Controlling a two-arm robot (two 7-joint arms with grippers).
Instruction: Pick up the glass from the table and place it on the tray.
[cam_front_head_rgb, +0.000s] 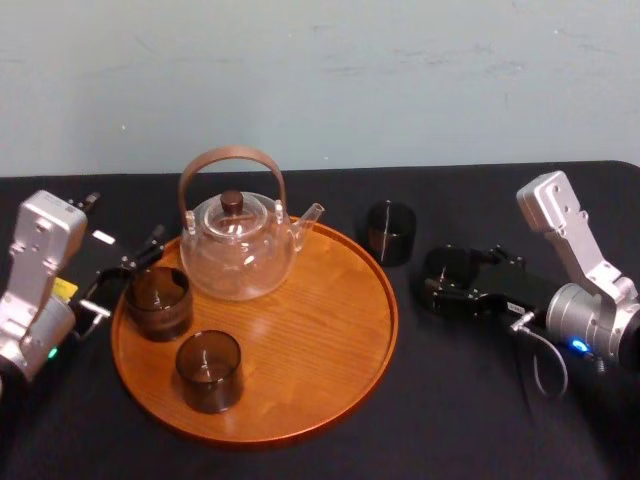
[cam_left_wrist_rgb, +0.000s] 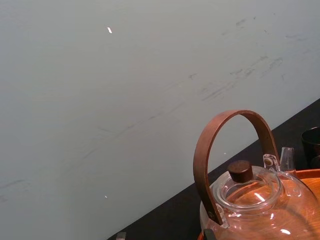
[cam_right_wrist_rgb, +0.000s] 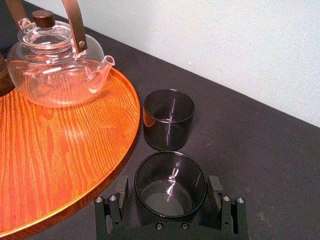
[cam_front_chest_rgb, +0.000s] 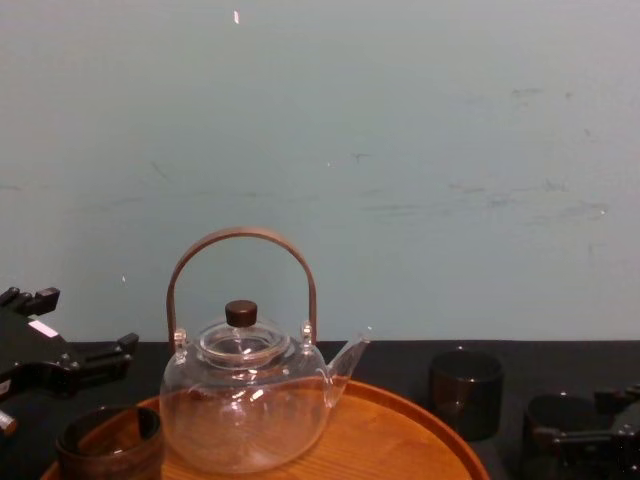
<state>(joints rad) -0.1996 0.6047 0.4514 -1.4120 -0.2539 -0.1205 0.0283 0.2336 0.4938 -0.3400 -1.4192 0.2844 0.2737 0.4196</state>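
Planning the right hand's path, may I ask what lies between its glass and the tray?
Only bare black tablecloth separates that glass from the tray, in the right wrist view.

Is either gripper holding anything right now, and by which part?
The right gripper has a glass between its fingers, but is not gripping it. The left gripper holds nothing.

A second glass (cam_right_wrist_rgb: 168, 119) stands straight ahead of your right claw (cam_right_wrist_rgb: 170, 186); beside the claw, the tray (cam_right_wrist_rgb: 60, 150) offers bare wood.
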